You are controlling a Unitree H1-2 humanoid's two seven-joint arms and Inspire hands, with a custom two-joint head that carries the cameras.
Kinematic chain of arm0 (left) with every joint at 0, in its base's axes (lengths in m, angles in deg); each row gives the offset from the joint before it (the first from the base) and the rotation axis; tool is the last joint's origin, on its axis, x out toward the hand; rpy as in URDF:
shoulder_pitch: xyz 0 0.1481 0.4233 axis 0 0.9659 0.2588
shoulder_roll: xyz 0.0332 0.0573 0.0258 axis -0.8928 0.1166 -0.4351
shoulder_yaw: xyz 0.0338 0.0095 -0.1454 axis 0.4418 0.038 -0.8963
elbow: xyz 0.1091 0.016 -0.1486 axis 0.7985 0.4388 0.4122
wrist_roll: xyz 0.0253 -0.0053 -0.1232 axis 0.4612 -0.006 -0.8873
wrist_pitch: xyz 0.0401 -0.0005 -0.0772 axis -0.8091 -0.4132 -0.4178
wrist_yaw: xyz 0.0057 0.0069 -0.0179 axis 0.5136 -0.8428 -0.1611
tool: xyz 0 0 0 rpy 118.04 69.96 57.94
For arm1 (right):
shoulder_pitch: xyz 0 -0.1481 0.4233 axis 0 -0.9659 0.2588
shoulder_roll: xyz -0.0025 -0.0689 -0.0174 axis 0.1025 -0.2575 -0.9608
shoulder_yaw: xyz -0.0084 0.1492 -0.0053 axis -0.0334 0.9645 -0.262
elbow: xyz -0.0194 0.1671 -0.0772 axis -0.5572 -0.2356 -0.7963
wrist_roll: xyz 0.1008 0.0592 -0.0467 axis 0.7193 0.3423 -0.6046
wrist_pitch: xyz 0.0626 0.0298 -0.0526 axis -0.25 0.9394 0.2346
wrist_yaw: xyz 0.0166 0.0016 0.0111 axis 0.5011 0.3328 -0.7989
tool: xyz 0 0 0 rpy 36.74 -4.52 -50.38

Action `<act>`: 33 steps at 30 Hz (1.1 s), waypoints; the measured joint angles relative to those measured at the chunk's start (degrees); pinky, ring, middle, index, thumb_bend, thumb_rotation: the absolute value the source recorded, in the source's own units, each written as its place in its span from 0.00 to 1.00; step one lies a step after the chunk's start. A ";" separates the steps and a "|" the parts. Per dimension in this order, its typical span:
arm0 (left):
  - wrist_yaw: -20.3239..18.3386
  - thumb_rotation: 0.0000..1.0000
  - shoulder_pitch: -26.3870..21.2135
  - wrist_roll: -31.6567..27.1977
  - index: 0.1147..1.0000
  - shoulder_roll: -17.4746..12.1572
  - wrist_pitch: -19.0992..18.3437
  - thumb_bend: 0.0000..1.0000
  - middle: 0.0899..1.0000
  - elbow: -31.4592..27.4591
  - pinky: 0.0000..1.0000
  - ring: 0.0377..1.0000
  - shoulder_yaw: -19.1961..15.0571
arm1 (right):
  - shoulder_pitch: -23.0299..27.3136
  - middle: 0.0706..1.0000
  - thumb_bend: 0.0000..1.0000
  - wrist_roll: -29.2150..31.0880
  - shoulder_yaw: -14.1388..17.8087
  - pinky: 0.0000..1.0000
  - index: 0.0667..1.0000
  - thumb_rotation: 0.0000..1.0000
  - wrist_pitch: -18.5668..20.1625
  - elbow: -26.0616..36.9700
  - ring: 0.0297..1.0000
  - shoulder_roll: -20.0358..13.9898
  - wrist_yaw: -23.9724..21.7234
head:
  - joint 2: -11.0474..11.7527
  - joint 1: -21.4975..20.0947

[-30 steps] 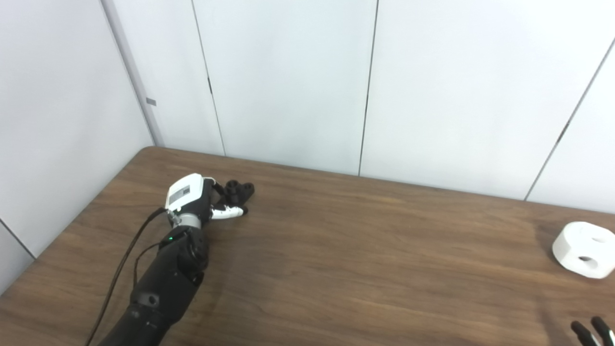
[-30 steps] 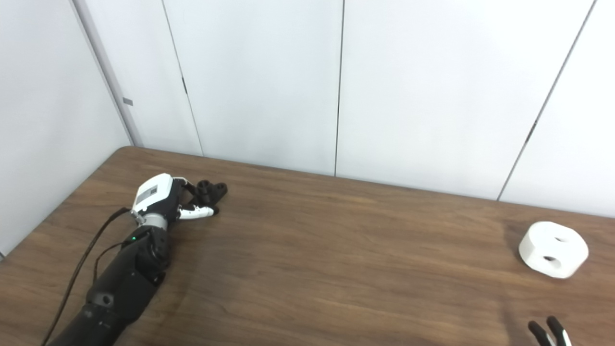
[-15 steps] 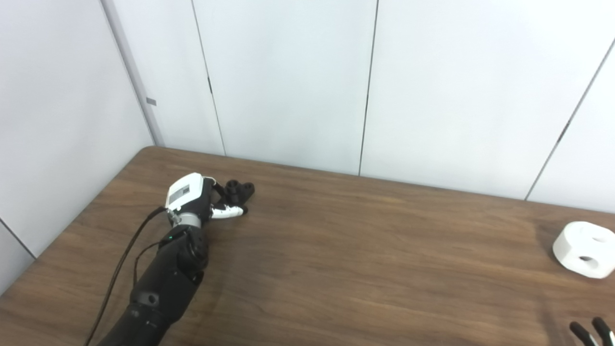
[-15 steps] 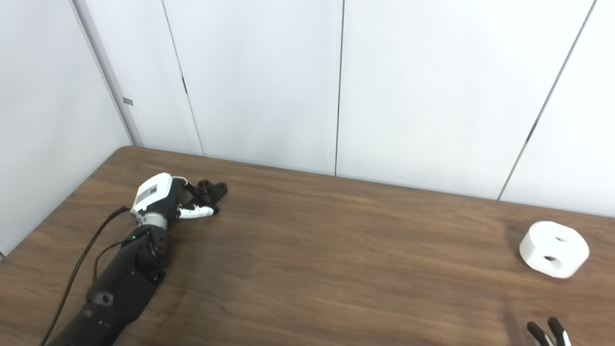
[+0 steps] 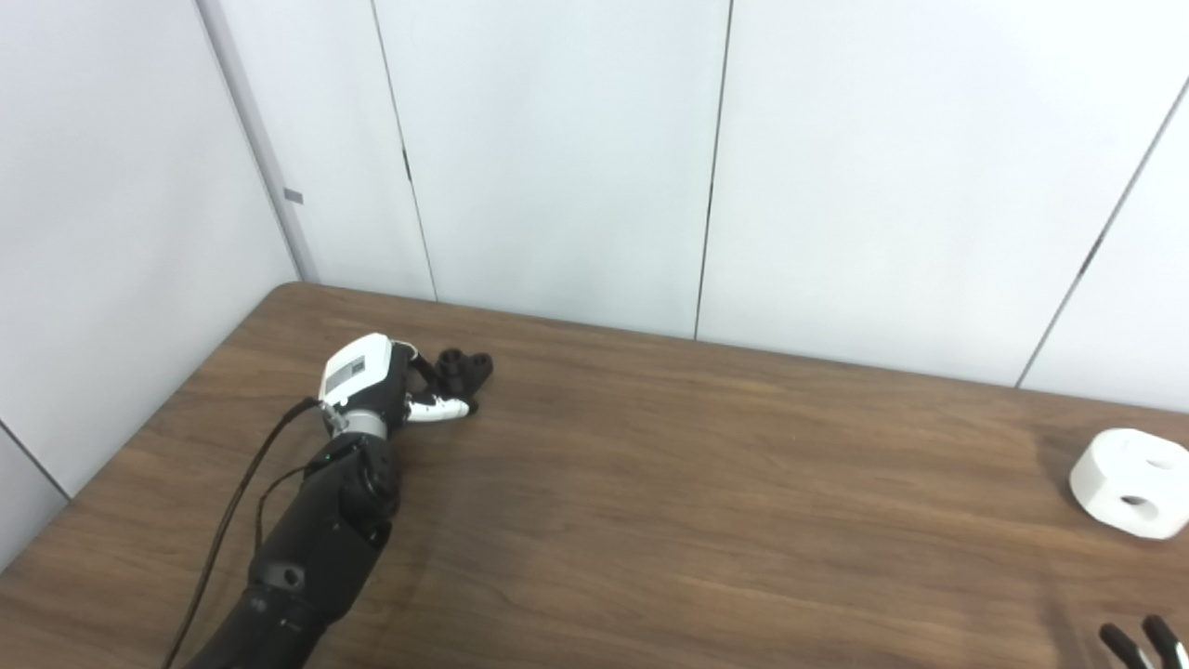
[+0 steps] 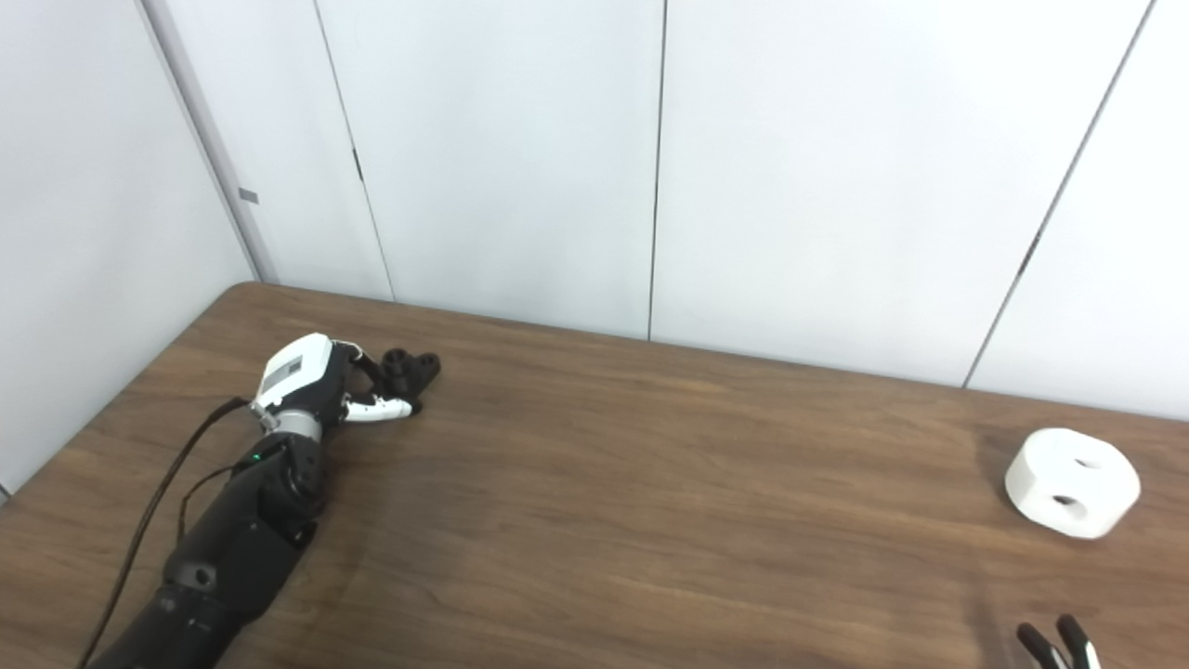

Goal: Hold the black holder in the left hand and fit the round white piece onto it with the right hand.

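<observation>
now, from the left eye view, the left hand [image 5: 376, 386] lies low on the table [image 5: 650, 520] at the far left, arm coming in from the bottom left corner. the black holder [image 5: 462, 367] sits on the wood just beyond and to the right of that hand, right at its fingertips [image 5: 455, 407]. the fingers reach toward the holder and partly round its near side, but whether they have closed on it i cannot tell; it looks to rest on the table, not lifted. the holder's long axis appears to run across, left to right, with two round knobs side by side. the round white piece [image 5: 1129, 481] lies on the table at the far right, well apart from the holder. only the dark fingertips of the right hand [image 5: 1138, 643] show at the bottom right corner, nearer than the white piece and a little to its left; its opening cannot be judged.

from the right eye view, the same layout holds: left hand [image 6: 316, 386] touching or nearly touching the black holder [image 6: 409, 369], holder lying away and rightward from the palm. the round white piece [image 6: 1071, 481] shows two dark holes, one on top and one on its near side, and lies farther up the table than the right hand [image 6: 1059, 643]. by my judgement the right hand needs to reach forward and slightly right to take it, and the left is far nearer its own part.
</observation>
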State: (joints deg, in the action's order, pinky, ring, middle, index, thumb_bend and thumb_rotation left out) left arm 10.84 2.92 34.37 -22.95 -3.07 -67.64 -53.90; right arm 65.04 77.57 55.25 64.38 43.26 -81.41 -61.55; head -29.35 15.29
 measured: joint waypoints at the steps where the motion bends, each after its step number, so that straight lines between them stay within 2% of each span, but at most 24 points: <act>1: 0.05 0.05 0.00 -0.46 0.42 0.05 0.14 0.53 0.80 0.01 0.97 0.92 -0.23 | -0.05 0.92 0.70 -0.01 -0.09 1.00 1.00 1.00 0.06 0.06 1.00 0.02 0.06 | 0.00 -0.09; 7: 0.29 0.05 0.00 -1.28 0.42 0.08 0.29 0.52 0.81 0.09 0.92 0.92 0.15 | -0.26 0.93 0.61 -0.68 -0.13 1.00 1.00 0.97 -0.10 0.15 0.99 0.06 0.51 | -0.18 0.09; 16: 0.04 0.05 -0.11 -1.75 0.42 -0.16 0.15 0.52 0.81 0.02 0.93 0.92 1.12 | -0.64 0.93 0.57 -1.27 -0.40 1.00 1.00 0.96 -0.23 0.43 0.98 0.15 0.70 | -0.18 0.09; 21: -0.11 0.05 -0.10 -1.93 0.42 -0.20 0.14 0.52 0.79 -0.13 0.91 0.89 1.15 | -0.68 0.92 0.58 -1.26 -0.48 1.00 1.00 0.97 -0.32 0.43 0.98 0.15 0.70 | -0.53 -0.26; 25: -0.44 0.05 0.03 -1.94 0.42 -0.55 0.23 0.52 0.77 -0.67 0.83 0.86 1.47 | -0.70 0.92 0.59 -1.30 -0.66 1.00 1.00 0.98 -0.25 0.47 0.97 0.15 0.74 | -0.70 -1.23; 29: -2.82 0.05 1.49 -1.88 0.42 -1.43 0.02 0.52 0.76 -5.03 0.77 0.85 2.38 | -0.84 0.96 0.66 -1.28 -1.05 1.00 1.00 0.99 0.10 0.72 1.00 0.16 0.77 | -0.88 -1.67; 33: -5.67 0.04 4.26 -1.88 0.42 -1.33 -0.44 0.52 0.76 -11.54 0.79 0.85 3.10 | -0.89 0.96 0.63 -1.13 -1.40 1.00 1.00 1.00 0.23 0.81 1.00 0.16 0.73 | -1.06 -2.11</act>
State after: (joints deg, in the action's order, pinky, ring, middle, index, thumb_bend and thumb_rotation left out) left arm 5.17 7.18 32.49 -24.29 -3.51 -79.18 -50.80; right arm 64.16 76.44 53.85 64.61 44.06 -81.26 -60.81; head -30.41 13.18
